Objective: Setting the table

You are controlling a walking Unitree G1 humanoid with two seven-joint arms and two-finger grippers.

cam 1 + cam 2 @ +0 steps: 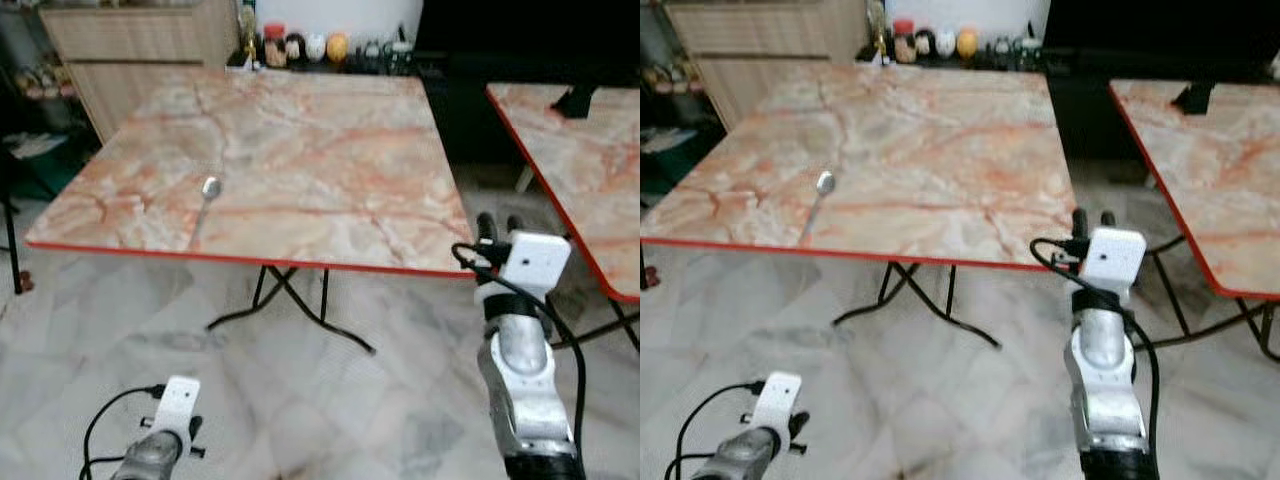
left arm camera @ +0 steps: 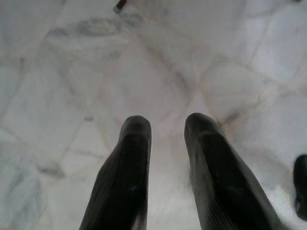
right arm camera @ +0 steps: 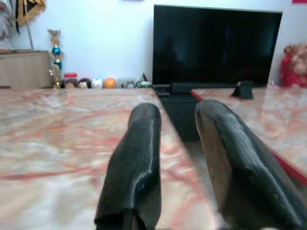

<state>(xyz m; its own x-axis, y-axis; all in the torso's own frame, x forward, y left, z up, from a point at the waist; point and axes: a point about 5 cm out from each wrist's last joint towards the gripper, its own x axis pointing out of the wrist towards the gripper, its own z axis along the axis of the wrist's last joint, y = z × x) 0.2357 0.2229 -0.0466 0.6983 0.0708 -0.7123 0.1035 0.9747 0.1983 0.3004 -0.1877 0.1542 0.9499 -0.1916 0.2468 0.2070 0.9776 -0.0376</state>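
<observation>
So far only a spoon (image 1: pixel 208 193) lies on the marble table (image 1: pixel 330 160), near its front-left | right gripper (image 1: pixel 497 226) raised at the near right corner, fingers parted, empty | left gripper (image 2: pixel 165 129) hanging over the floor, parted, empty | I judge most settings remain.

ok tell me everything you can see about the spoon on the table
The spoon looks like plain silvery metal, with a small rounded bowl and a slim straight handle. It lies flat on the marble-patterned table, on the robot's left half, bowl toward the far side and handle running back toward the red-trimmed near edge. Nothing else touches it, and both grippers are well clear of it.
</observation>
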